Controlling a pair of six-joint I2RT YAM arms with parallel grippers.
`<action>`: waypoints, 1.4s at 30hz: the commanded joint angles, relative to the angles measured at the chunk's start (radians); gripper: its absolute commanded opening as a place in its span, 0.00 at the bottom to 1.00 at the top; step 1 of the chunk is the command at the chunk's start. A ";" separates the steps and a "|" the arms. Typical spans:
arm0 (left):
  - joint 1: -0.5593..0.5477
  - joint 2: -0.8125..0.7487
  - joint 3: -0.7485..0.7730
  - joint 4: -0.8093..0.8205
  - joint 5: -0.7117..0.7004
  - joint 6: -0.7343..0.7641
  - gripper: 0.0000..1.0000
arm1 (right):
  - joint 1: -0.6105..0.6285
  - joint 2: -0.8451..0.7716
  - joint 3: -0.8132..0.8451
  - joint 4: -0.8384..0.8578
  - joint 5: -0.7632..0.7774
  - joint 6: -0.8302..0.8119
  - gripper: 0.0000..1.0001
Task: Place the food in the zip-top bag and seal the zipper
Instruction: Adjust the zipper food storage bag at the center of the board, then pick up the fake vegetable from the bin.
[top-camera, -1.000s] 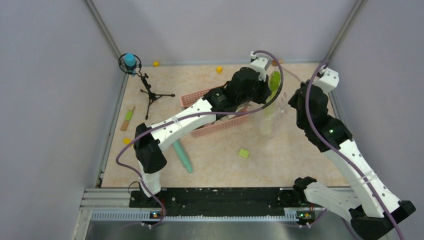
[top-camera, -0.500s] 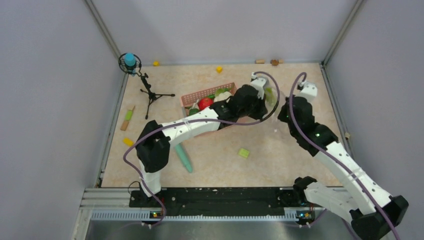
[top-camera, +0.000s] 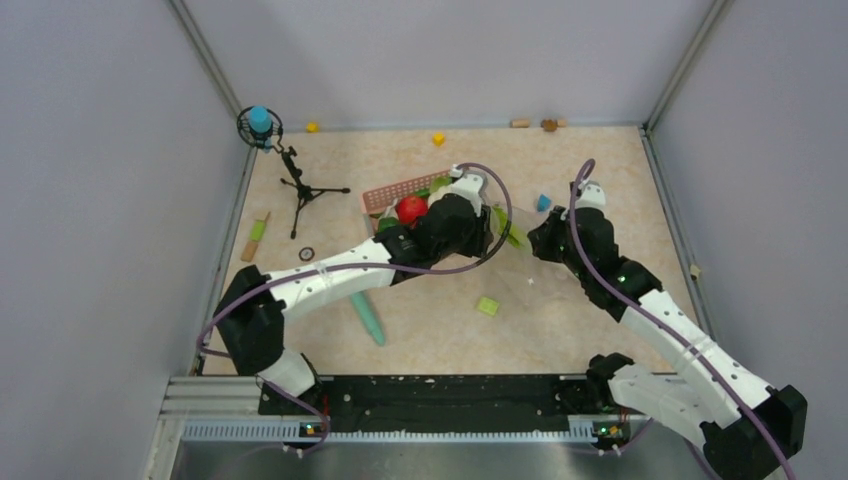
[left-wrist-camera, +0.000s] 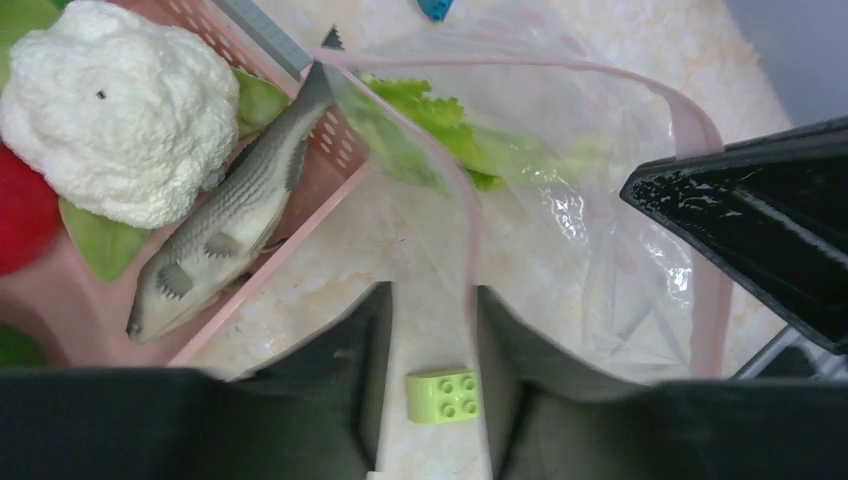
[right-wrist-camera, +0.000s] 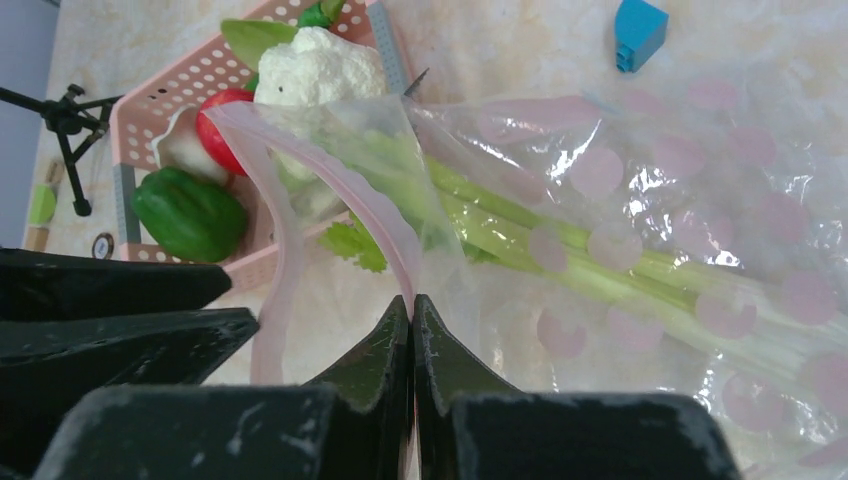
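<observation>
Bag (right-wrist-camera: 700, 130) is held up over your counter (top-camera: 560, 330), celery (right-wrist-camera: 560, 245) inside; your right gripper (right-wrist-camera: 412, 310) pinches the zipper (right-wrist-camera: 345, 185), your left gripper (left-wrist-camera: 432, 300) sits spread around it.

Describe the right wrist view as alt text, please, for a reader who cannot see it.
The right gripper pinches shut on the zipper of the open zip-top bag, pale green celery stalks lying inside. Behind, a pink basket holds cauliflower, tomato and a green pepper.
</observation>
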 joint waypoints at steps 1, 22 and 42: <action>0.004 -0.111 -0.054 0.030 -0.055 0.014 0.57 | -0.008 -0.042 0.004 0.060 0.053 0.015 0.00; 0.407 -0.215 -0.203 -0.085 -0.072 -0.089 0.97 | -0.009 -0.028 0.007 0.072 0.314 -0.042 0.00; 0.442 -0.050 -0.152 -0.088 -0.093 -0.087 0.95 | -0.008 0.013 0.003 0.042 0.342 -0.053 0.00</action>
